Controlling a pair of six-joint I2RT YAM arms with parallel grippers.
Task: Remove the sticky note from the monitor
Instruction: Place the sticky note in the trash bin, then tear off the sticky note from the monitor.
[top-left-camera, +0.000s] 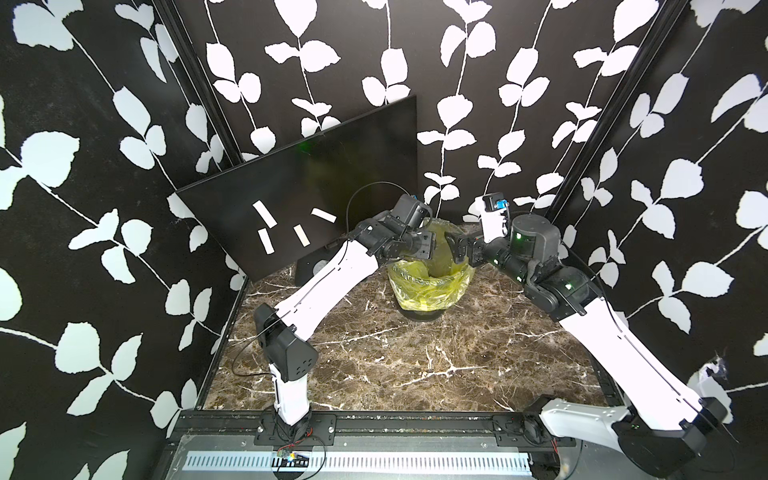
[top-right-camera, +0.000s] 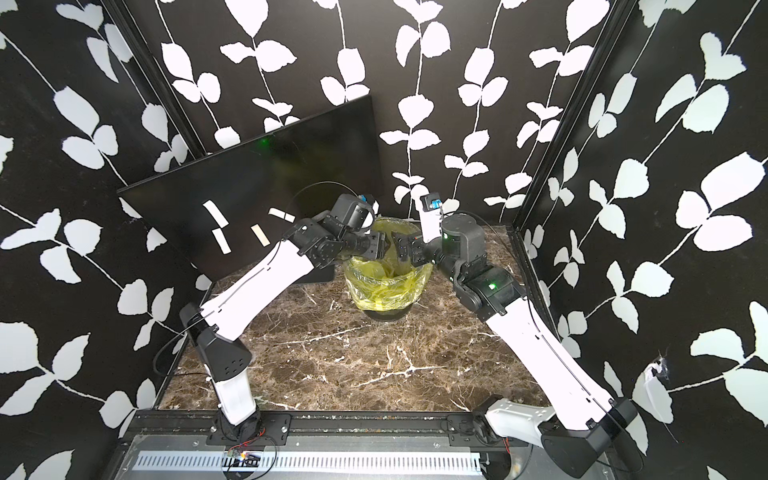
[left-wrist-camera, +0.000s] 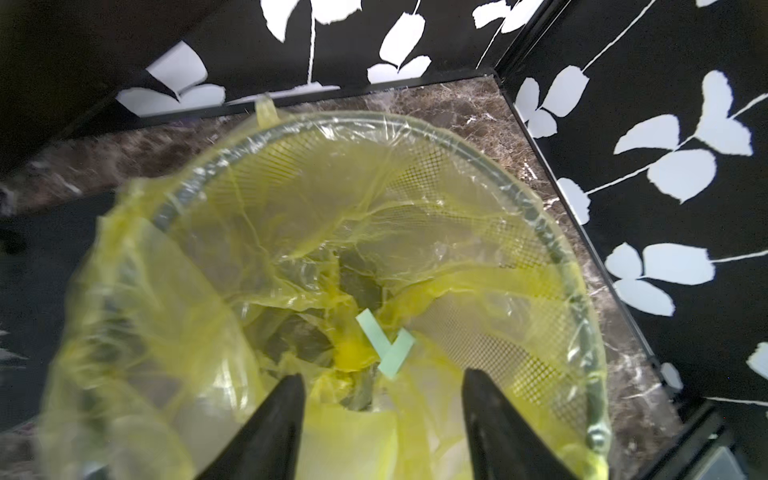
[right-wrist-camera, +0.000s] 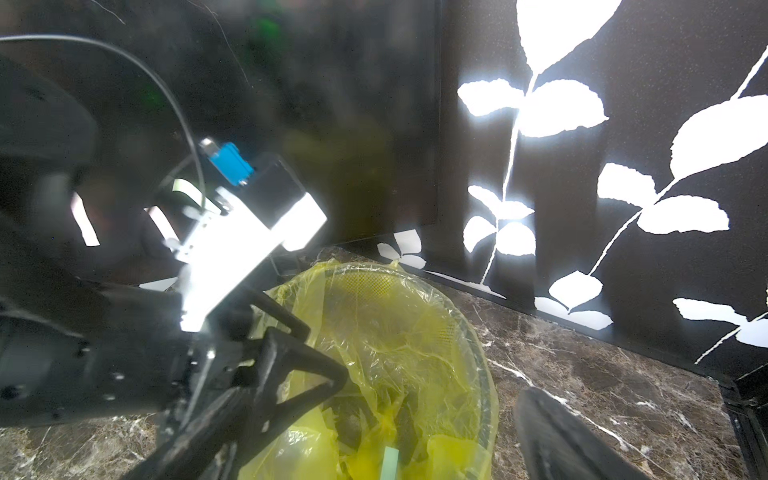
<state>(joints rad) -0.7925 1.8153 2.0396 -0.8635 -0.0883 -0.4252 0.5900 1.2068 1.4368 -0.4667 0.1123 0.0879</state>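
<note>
Yellow plastic liner (top-left-camera: 428, 286) is being shown stretched over a mesh bin (top-left-camera: 419, 315), which is standing on the brown marble tabletop (top-left-camera: 395, 353) at far centre. The monitor (top-left-camera: 299, 183) is being propped at far left, tilted, with its right edge near the bin and its base plate (top-left-camera: 311, 266) just left of the bin. Four pale strips are being shown stuck on the lower screen: (top-left-camera: 265, 214), (top-left-camera: 265, 240), (top-left-camera: 301, 235), (top-left-camera: 324, 215).

The left gripper (left-wrist-camera: 383, 373) is being held over the bin's mouth from the left. Its two black fingers (left-wrist-camera: 286, 399) are being held clearly apart, roughly mid-spread, with nothing gripped between them. A pale green sticky note (left-wrist-camera: 384, 343), folded into a V, is lying down inside the liner near the bottom of the bin, clear of both fingers. Its end is also being caught in the right wrist view (right-wrist-camera: 390, 463).

The right gripper (top-left-camera: 455, 249) is being held over the bin's mouth from the right, facing the left gripper, tips close but apart in both top views. In the right wrist view one finger (right-wrist-camera: 552, 432) is sitting well off to the side, so the jaws are being read as spread, with nothing held.
</note>
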